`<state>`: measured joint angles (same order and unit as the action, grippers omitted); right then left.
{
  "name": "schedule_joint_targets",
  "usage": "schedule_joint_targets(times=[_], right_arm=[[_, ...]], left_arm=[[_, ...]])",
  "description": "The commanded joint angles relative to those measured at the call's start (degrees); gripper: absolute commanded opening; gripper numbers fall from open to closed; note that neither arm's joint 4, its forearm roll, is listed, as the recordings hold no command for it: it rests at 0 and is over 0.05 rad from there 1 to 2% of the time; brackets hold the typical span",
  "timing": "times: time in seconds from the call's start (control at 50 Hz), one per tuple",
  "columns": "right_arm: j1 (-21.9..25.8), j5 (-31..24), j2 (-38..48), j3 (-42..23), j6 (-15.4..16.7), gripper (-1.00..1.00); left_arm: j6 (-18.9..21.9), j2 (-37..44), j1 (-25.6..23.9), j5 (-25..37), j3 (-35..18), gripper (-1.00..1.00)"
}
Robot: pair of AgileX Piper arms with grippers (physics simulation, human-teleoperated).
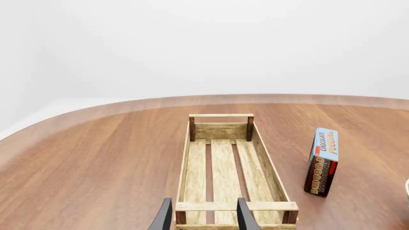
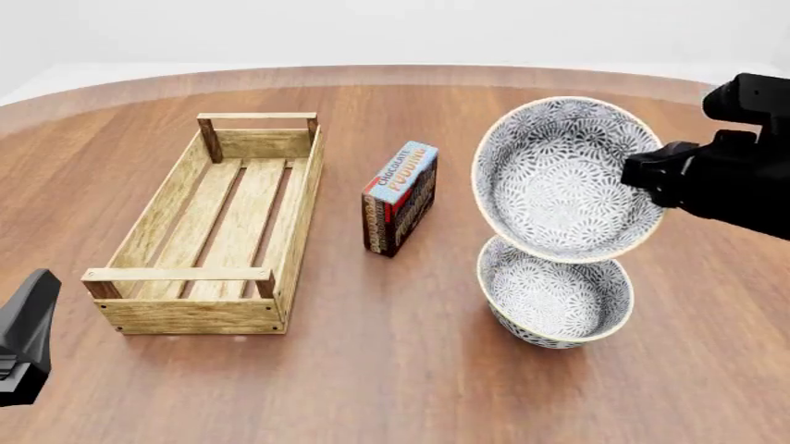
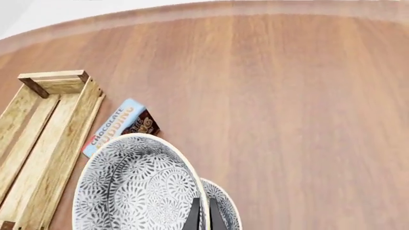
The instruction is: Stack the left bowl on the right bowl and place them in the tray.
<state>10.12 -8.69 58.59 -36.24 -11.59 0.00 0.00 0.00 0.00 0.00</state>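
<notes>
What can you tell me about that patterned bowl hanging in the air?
The raised white ceramic-looking bowl with dark floral pattern is tilted steeply, its inside facing the front camera. The black right end effector pinches its cream rim. It hangs over the matching bowl on the wooden table; whether they touch is unclear.

1. Your right gripper is clamped on the rim of the patterned bowl, one finger inside the rim and one outside, holding it lifted and tilted.
2. Your right arm enters from the right edge of the front view, its wrist level with the raised bowl.
3. Your left gripper sits low at the front view's bottom left, fingers parted and holding nothing.
</notes>
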Motion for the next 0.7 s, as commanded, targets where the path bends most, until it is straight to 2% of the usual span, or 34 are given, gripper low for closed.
schedule_joint_targets(times=[0.02, 0.44, 0.7], right_arm=[[-1.1, 4.2, -0.4, 4.5, -2.5, -1.00], [-1.7, 14.2, 4.8, 11.6, -5.1, -1.00], [-1.9, 17.0, 6.4, 13.7, -5.8, -1.00]], left_arm=[[0.0, 0.0, 0.0, 0.0, 0.0, 1.00], [0.0, 0.0, 0.0, 0.0, 0.0, 1.00], [0.0, 0.0, 0.0, 0.0, 0.0, 1.00]])
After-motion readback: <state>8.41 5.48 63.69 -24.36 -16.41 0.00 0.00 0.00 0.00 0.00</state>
